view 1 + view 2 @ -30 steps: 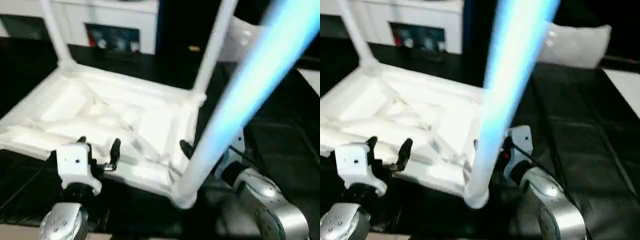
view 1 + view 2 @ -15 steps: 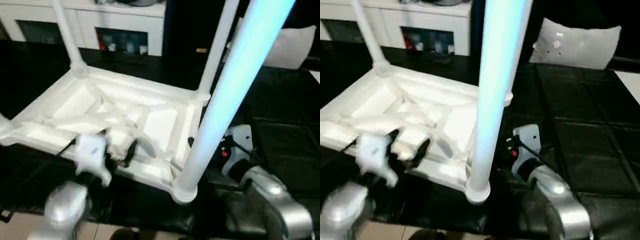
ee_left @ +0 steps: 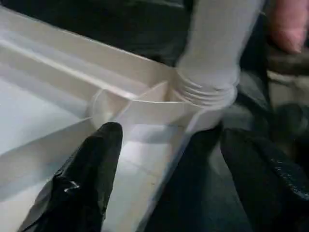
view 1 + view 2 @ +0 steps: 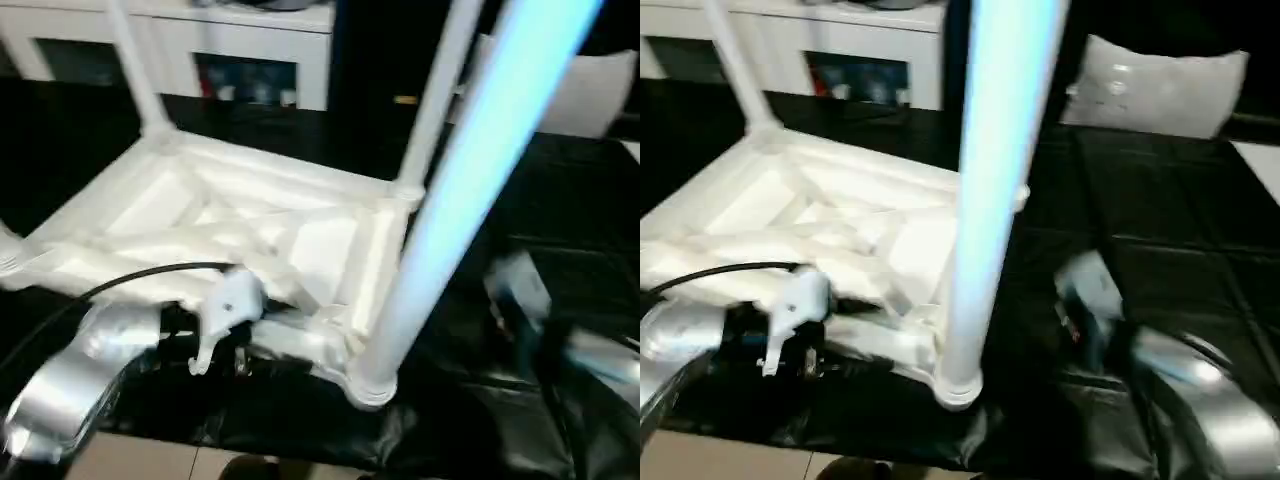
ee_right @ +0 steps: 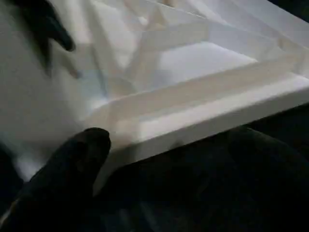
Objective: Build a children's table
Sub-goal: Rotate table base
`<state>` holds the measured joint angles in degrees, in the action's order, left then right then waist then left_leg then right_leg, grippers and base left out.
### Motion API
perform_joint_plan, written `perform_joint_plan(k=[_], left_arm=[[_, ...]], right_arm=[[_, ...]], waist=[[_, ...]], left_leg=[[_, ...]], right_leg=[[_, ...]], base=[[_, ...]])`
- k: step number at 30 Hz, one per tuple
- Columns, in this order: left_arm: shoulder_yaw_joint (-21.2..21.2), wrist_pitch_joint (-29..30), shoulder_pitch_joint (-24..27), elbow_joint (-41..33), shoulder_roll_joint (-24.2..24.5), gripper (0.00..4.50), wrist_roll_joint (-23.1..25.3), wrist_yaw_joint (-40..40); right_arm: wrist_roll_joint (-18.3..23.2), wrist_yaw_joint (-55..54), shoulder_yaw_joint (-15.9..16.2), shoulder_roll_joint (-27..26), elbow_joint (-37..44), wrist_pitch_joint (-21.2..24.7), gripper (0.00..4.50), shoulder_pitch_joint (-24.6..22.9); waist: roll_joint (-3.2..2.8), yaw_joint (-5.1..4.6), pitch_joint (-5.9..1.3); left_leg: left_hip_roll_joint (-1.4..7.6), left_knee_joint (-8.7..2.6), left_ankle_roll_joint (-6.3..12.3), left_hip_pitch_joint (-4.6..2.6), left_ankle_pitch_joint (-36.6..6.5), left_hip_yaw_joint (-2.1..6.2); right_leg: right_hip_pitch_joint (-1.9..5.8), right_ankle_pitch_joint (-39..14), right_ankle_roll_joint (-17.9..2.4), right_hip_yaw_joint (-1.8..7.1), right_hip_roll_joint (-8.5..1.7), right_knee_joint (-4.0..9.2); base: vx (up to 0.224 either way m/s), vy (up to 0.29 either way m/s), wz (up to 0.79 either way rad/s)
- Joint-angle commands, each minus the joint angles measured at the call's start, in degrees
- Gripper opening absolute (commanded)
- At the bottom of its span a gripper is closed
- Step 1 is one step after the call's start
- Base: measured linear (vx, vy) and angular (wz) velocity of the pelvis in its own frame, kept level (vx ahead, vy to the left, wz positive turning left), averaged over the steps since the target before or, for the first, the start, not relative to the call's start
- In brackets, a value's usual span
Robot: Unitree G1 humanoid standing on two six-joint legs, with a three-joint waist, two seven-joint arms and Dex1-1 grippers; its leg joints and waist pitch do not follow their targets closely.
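The left pincer (image 3: 164, 179), fingers apart, straddles the near rim of the upturned children's table (image 4: 250, 225) just beside the near corner leg (image 4: 440, 230). The right pincer (image 5: 169, 159), also spread, faces the rim on that leg's other side. At least 3 legs stand in their sockets on the black worktop (image 4: 1160, 210). Leg fitting looks nearly finished; next probably comes gripping the rim to turn the table upright.
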<state>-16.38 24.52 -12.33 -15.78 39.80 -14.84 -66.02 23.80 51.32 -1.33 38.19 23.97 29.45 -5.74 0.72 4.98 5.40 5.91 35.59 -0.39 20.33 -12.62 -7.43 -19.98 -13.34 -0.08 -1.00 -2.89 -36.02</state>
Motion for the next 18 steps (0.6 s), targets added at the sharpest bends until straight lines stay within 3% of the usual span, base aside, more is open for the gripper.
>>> perform_joint_plan(k=[1,4,5,7,9,12,13,15,17,18], left_arm=[[-2.3,-1.7,-2.4,2.3,0.4,3.27,1.3,-2.9],[-4.6,-3.5,-5.5,6.9,-0.8,3.16,3.0,-5.6],[-4.9,-4.0,-6.0,8.0,-1.2,3.0,3.3,-5.9],[-6.2,-5.8,-7.4,11.3,-2.1,2.76,4.1,-6.7],[-8.1,-8.8,-9.6,16.1,-2.8,2.7,6.0,-7.9],[-9.5,-10.9,-11.0,19.0,-2.8,2.3,7.3,-9.2],[-10.0,-11.8,-11.2,19.8,-2.7,2.3,7.9,-9.5],[-10.5,-13.0,-11.8,21.4,-2.8,2.11,8.7,-10.2],[-10.9,-14.5,-13.1,23.9,-3.2,2.0,9.5,-11.1],[-11.2,-16.2,-14.0,26.1,-3.6,1.85,10.0,-11.6]], right_arm=[[1.8,3.8,0.3,2.2,2.9,-0.4,4.5,-1.2],[1.7,5.8,1.4,4.3,4.6,-0.3,4.5,-2.9],[1.7,5.8,1.6,4.3,4.7,-0.3,4.5,-3.0],[1.6,5.6,2.0,4.2,4.5,-1.0,4.5,-3.2],[0.6,6.0,3.2,4.6,4.6,-1.7,4.5,-3.1],[0.5,6.5,3.6,4.9,5.1,-1.9,4.5,-3.8],[0.3,6.5,3.7,5.0,5.1,-2.2,4.5,-4.1],[0.0,6.6,3.9,5.1,5.2,-2.5,4.5,-4.3],[-0.9,6.6,4.6,5.4,5.2,-2.9,4.5,-3.8],[-1.6,6.5,5.3,5.6,5.3,-3.5,4.5,-3.6]], waist=[[-0.18,0.19,-3.46],[-0.01,0.17,-3.45],[0.02,-0.03,-3.44],[0.21,-0.01,-3.74],[-0.02,0.05,-3.93],[0.12,0.12,-4.0],[-0.15,0.2,-3.86],[0.03,0.2,-4.09],[-0.65,0.19,-3.98],[-0.43,0.11,-3.94]], left_leg=[[6.86,-5.62,2.47,-0.79,-12.6,2.3],[6.82,-5.65,1.86,-0.75,-13.4,2.11],[6.76,-5.73,1.73,-0.5,-13.3,2.06],[6.86,-5.76,1.18,-0.68,-13.7,2.01],[6.9,-5.7,1.01,-0.71,-13.6,1.94],[7.03,-5.71,1.13,-0.78,-13.6,1.9],[7.0,-5.72,1.24,-0.75,-13.6,1.94],[7.13,-5.66,1.54,-0.67,-12.6,1.91],[7.06,-5.65,1.49,-0.66,-12.7,1.93],[7.06,-5.68,1.55,-0.66,-13.0,1.89]], right_leg=[[1.22,-10.9,-14.6,3.01,-6.68,4.54],[1.12,-13.0,-14.3,3.08,-6.84,4.73],[1.16,-13.9,-14.1,3.07,-6.88,4.93],[1.1,-15.2,-13.6,3.0,-6.95,4.91],[0.91,-14.3,-13.5,3.03,-6.97,4.83],[0.91,-13.3,-13.7,3.12,-7.06,4.8],[0.81,-13.2,-13.7,3.16,-7.1,4.87],[0.98,-10.9,-14.4,3.1,-7.12,4.67],[0.89,-10.0,-14.6,3.1,-7.05,4.59],[0.94,-10.1,-14.8,3.13,-7.02,4.71]], base=[[0.0,0.0,0.0],[0.0,0.0,0.0],[0.0,0.0,0.0],[0.0,0.0,0.0],[0.0,0.0,0.0],[0.0,0.0,0.0],[0.0,0.0,0.0],[0.0,0.0,0.0],[0.0,0.0,0.0],[0.0,0.0,0.0]])
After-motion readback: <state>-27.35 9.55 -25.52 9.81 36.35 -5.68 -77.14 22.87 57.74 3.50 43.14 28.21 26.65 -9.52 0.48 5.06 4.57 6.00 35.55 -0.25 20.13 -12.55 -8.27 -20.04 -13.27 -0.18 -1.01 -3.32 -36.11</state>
